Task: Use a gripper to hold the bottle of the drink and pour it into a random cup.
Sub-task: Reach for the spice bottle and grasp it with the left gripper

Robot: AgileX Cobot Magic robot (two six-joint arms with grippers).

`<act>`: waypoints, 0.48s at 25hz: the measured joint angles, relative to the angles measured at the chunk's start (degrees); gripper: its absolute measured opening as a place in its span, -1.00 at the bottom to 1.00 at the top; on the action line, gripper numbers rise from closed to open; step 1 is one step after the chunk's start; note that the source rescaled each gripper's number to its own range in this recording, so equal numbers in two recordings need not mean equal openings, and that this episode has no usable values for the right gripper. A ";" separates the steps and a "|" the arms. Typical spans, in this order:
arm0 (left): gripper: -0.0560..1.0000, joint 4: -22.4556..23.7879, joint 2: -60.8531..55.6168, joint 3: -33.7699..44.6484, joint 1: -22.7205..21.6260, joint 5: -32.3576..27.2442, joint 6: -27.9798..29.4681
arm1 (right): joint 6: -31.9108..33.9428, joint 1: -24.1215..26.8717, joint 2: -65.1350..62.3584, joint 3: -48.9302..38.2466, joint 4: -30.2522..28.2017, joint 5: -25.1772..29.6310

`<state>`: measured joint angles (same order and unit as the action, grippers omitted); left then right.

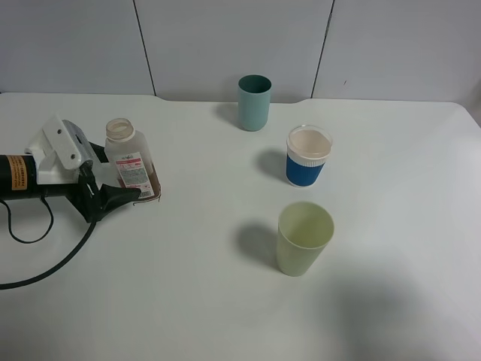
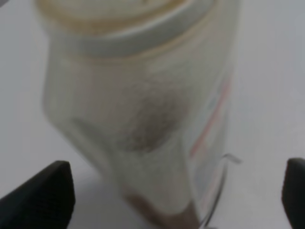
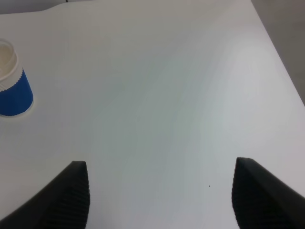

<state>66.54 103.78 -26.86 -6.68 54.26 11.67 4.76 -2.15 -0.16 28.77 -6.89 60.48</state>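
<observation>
The clear bottle (image 1: 129, 159) with a white and red label stands open-topped at the left of the table. A little reddish-brown drink (image 1: 155, 188) lies at its base. My left gripper (image 1: 113, 188) is open, with the bottle (image 2: 143, 109) between its spread fingers (image 2: 47, 195); I see gaps on both sides. The drink (image 2: 162, 214) shows low in the bottle. The teal-green cup (image 1: 254, 102) stands at the back centre, far from the bottle. My right gripper (image 3: 162, 191) is open and empty over bare table, and does not show in the exterior view.
A blue cup with a white rim (image 1: 308, 156) stands right of centre and shows in the right wrist view (image 3: 12, 90). A pale yellow-green cup (image 1: 304, 237) stands nearer the front. A black cable (image 1: 45, 263) trails from the left arm across the table.
</observation>
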 joint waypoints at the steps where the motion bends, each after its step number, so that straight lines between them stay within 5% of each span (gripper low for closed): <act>1: 0.60 0.81 0.62 -0.34 -0.26 1.53 0.87 | 0.00 0.00 0.00 0.00 0.00 0.00; 12: 0.60 1.87 5.17 -4.12 -0.52 3.91 2.02 | 0.00 0.00 0.00 0.00 0.00 0.00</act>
<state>68.40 108.94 -30.99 -7.20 58.17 13.68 4.76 -2.15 -0.16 28.77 -6.89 60.48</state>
